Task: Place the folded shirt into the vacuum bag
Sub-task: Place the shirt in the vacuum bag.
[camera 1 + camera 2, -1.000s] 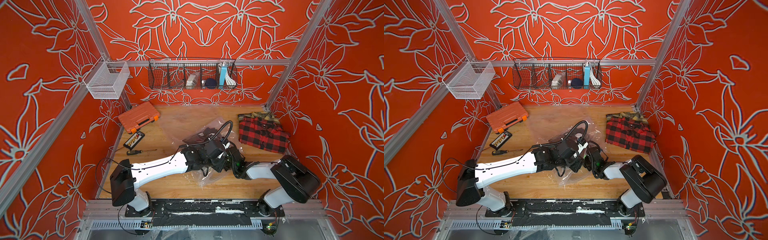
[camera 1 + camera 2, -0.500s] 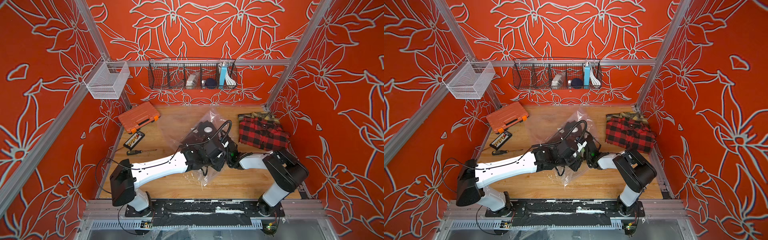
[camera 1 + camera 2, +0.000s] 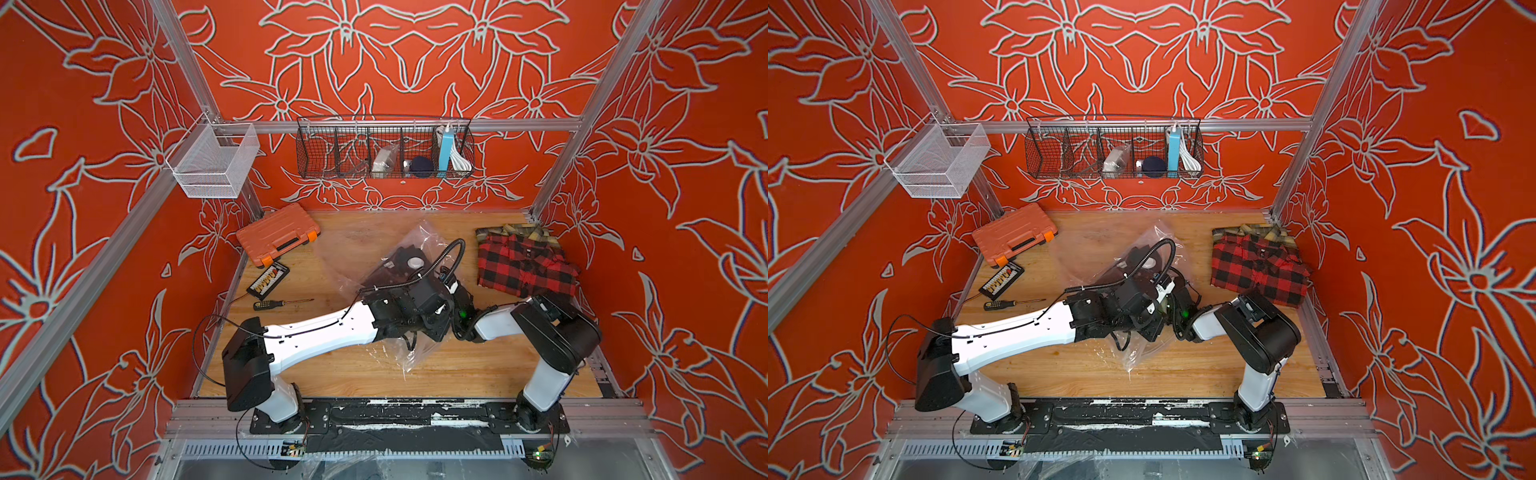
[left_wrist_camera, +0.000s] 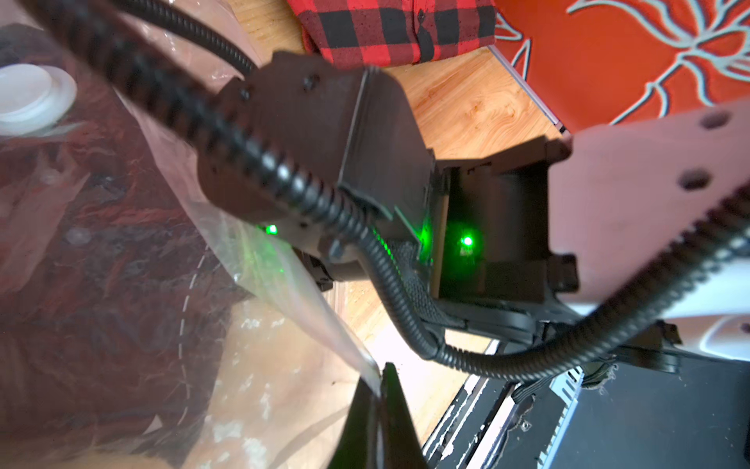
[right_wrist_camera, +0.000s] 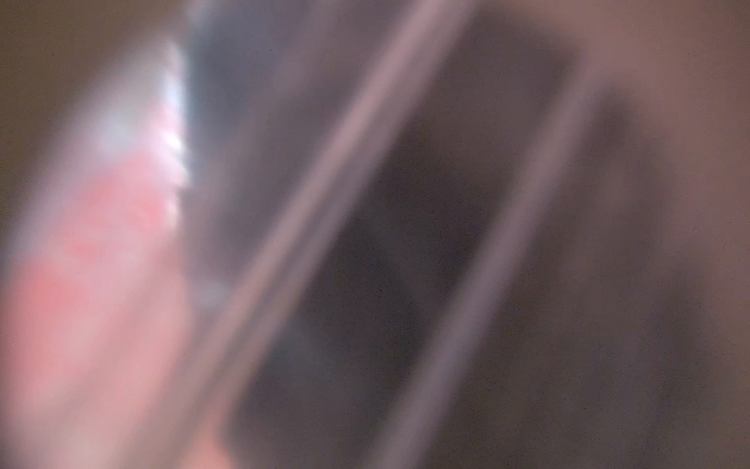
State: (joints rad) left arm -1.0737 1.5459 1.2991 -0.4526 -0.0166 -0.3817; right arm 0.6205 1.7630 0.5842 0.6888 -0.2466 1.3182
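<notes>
Left wrist view gives you the clearest read: the left claw [image 4: 381, 390] has its two dark fingers pressed together on a clear edge strip of the bag [image 4: 121, 243], and the plastic spreads away from that pinch past the white cap [image 4: 28, 99]. In both top views you see the bag crumpled and held up off the surface [image 3: 332, 374] where the two arms meet. Its cap faces upward, and a loose tail of plastic hangs below the end of the left arm [image 3: 324, 332]. The right claw [image 3: 456, 294] sits just beside the left one, nosed in against the plastic. Its fingers are together, but the tips are buried behind the left arm's black end, so you cannot tell whether they pinch plastic or nothing. The shirt [image 3: 521, 266], red and black check, lies folded on the surface by the right wall, outside the bag and apart from both claws. It rests on an olive checked cloth [image 3: 525, 230] that only peeks out at its far edge. A dark mass shows through the plastic under the cap, and you cannot tell what it is. The right wrist view is a blur of grey and pink streaks with nothing you can name.
</notes>
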